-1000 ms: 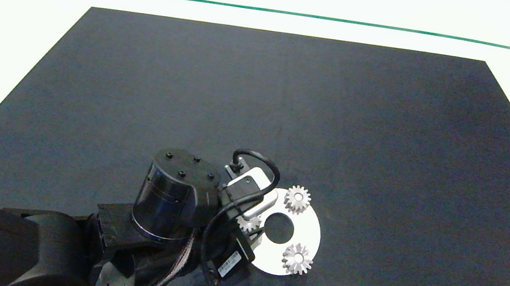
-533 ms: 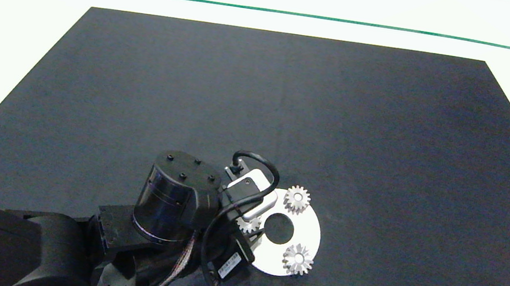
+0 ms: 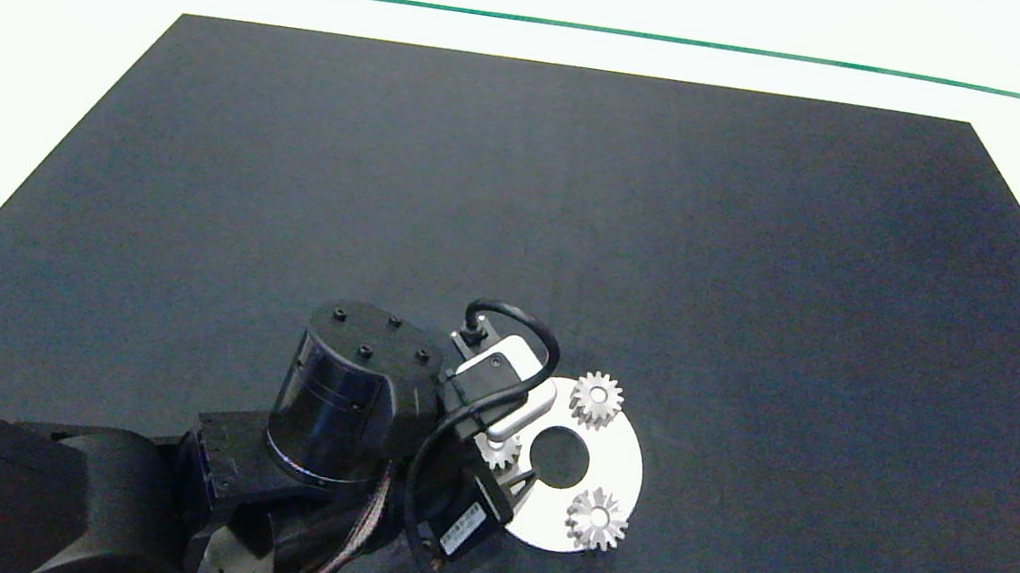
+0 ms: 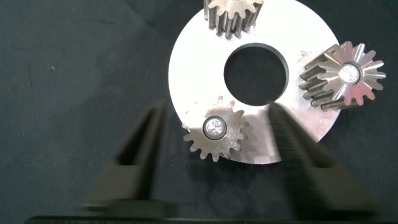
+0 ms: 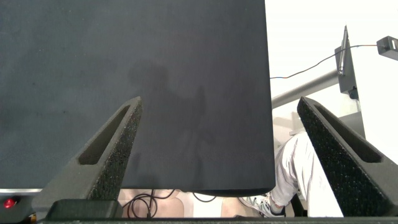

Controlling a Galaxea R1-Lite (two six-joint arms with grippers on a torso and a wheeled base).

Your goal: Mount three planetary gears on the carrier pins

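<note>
- Head view: the dark left arm reaches in from the near left, and its left gripper (image 3: 513,457) hangs over the left side of the flat white ring-shaped carrier disc (image 3: 620,465) on the black rectangular table mat (image 3: 519,227). Three small silver toothed planetary gears sit on the disc: one at the far edge (image 3: 596,400), one at the near right (image 3: 596,519), one at the left (image 3: 498,449), half hidden under the wrist.
- Left wrist view: the left gripper's grey fingers (image 4: 146,146) stand wide apart on either side of the left gear (image 4: 216,129), not touching it. This gear lies flat with a silver carrier pin (image 4: 216,127) showing through its centre hole. Another gear (image 4: 342,73) also shows its pin end; the third (image 4: 233,15) is cut off by the frame.
- Right wrist view: the right gripper (image 5: 219,134) is spread wide and empty above the mat's edge; a person's light-trousered leg (image 5: 292,171) and shoe show beyond it.
</note>
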